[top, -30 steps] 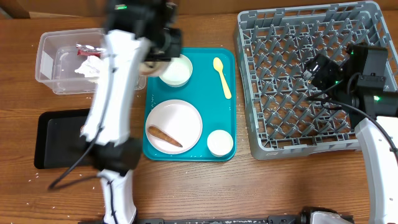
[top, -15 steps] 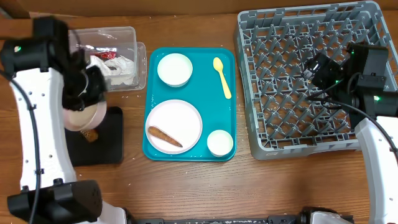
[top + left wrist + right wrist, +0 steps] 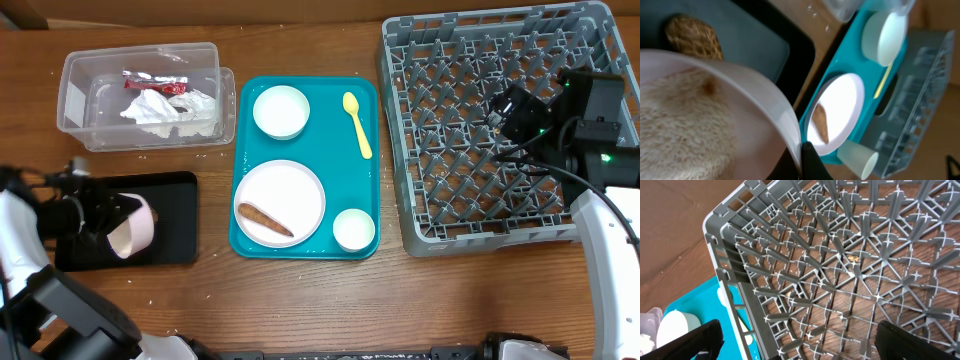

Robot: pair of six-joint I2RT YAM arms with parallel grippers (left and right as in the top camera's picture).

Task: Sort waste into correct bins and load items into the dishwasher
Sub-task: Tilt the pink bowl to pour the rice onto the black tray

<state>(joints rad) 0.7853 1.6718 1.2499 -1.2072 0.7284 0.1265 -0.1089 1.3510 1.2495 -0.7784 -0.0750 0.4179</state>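
Note:
My left gripper (image 3: 105, 220) is shut on the rim of a pale pink bowl (image 3: 133, 225), held tilted over the black tray (image 3: 175, 225). In the left wrist view the fingers (image 3: 802, 159) pinch the bowl's rim (image 3: 765, 95); a large load of white rice-like grains is inside, and a brown food piece (image 3: 692, 36) lies on the black tray. The clear tub (image 3: 80, 85) holds a crumpled napkin (image 3: 150, 107) and a red wrapper (image 3: 152, 82). My right gripper (image 3: 512, 115) is open and empty above the grey dish rack (image 3: 480, 215), as the right wrist view (image 3: 805, 347) also shows.
The teal serving tray (image 3: 345, 170) holds a white bowl (image 3: 281, 110), a yellow spoon (image 3: 357, 123), a small cup (image 3: 354, 229) and a plate (image 3: 290, 190) with a brown food piece (image 3: 264, 219). A few white grains lie on the wood near the black tray.
My left arm has swung from beside the teal tray out to the left with the bowl, which now hangs tilted over the black tray. The right arm has not moved.

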